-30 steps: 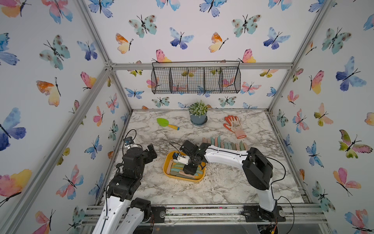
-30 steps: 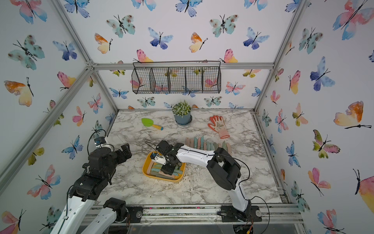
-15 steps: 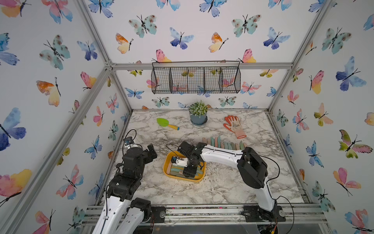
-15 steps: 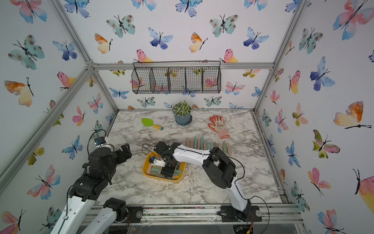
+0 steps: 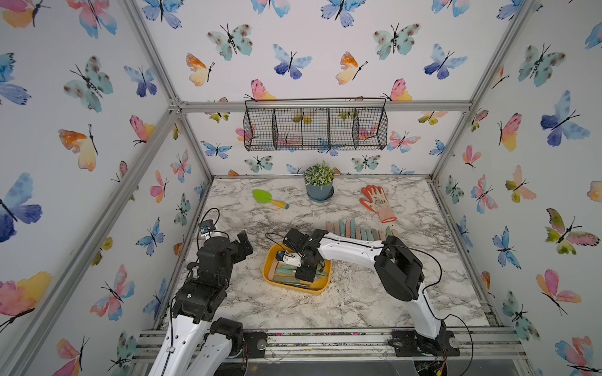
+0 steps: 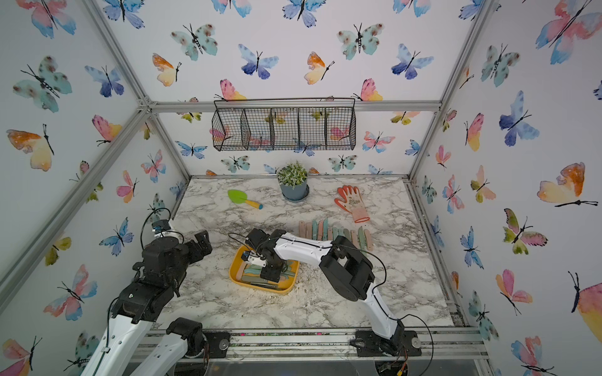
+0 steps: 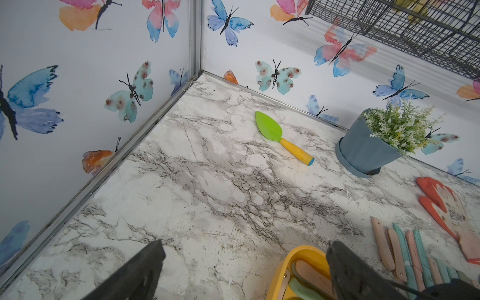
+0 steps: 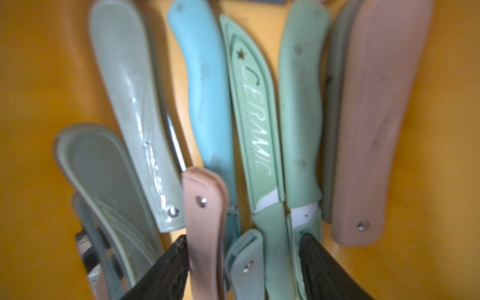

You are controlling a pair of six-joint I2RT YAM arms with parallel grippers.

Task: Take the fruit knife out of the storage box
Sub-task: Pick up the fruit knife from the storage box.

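Right gripper [image 8: 244, 249] is down inside the storage box [image 5: 266, 271], jaws spread, nothing pinched. The fruit knives [image 5: 288, 279] lie in a loose pile on the box floor, others already out on the table. Between the jaws sit a pink knife [image 8: 205, 220], a short mint stub [image 8: 246, 272] and the handle end of a mint knife [image 8: 259, 124] marked CERAMIC. Close focus is soft, so I can't say whether either pad already touches a handle.

Risks, my read:
- Closing here would likely catch two or three knives at once. The handles are smooth and curved, so one could squirt out sideways or drop on the lift.
- Pink knife rides on top of the others, tilted. A pinch may twist it rather than hold it.
- Mint knife shows white blade at the sheath mouth. A pull on the sheath could leave the knife behind.
- Box is shallow and looks light, and nothing braces it. A snag in the pile could drag or tip it.
- Blue knife [image 8: 207, 91] is packed right alongside and may get dragged along.

Left gripper [image 7: 245, 259] hangs beside the box over the table [image 7: 207, 194], jaws wide, empty. Row of knives [image 5: 358, 231] lies behind the box, clear of the work.
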